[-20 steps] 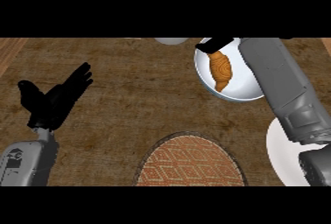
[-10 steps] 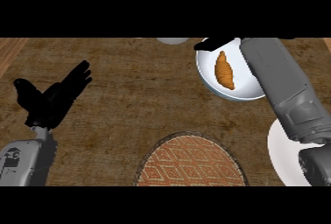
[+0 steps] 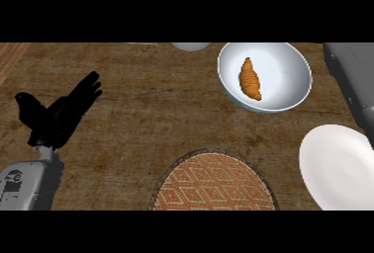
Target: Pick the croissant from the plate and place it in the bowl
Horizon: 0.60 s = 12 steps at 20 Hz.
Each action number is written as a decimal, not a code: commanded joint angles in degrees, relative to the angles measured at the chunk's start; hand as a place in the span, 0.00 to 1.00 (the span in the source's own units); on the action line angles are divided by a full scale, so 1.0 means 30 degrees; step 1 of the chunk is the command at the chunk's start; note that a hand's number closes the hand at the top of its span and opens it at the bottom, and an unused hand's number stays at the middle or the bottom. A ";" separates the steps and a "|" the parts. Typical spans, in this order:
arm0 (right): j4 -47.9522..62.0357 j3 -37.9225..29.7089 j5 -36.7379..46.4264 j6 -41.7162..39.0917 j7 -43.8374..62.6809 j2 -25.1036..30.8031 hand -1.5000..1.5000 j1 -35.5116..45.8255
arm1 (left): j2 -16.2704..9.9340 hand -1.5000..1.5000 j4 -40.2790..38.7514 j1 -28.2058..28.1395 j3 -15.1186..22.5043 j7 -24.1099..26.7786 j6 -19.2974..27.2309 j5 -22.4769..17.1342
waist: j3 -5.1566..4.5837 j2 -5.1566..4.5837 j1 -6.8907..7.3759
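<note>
Head view: ridged orange croissant [image 3: 250, 79] in smooth round bowl [image 3: 292, 57]; left robot hand [image 3: 55, 116] released, fingers straight.

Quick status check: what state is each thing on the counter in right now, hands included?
croissant: lying in the bowl, nothing touching it
bowl: upright, holds the croissant
plate: bare
woven mat: flat, nothing on it
left hand: open, resting, holding nothing
right hand: hidden, only its forearm shows
</note>
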<state>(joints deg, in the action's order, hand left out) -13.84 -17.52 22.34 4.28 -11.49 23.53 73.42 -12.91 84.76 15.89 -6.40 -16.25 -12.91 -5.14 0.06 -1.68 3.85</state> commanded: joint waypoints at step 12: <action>-0.1553 -0.1462 -0.2277 -0.9595 -0.7961 0.5688 0.00 -0.3804 | -0.0209 0.50 0.0750 -0.1366 -0.0618 -0.0190 0.0266 -0.0036 | -0.0008 0.0606 -0.1344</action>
<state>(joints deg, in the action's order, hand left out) -16.65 -20.37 18.33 -16.96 -29.88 38.68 65.68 -13.28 86.44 12.65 -7.75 -16.72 -12.38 -5.34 0.07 -0.37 1.01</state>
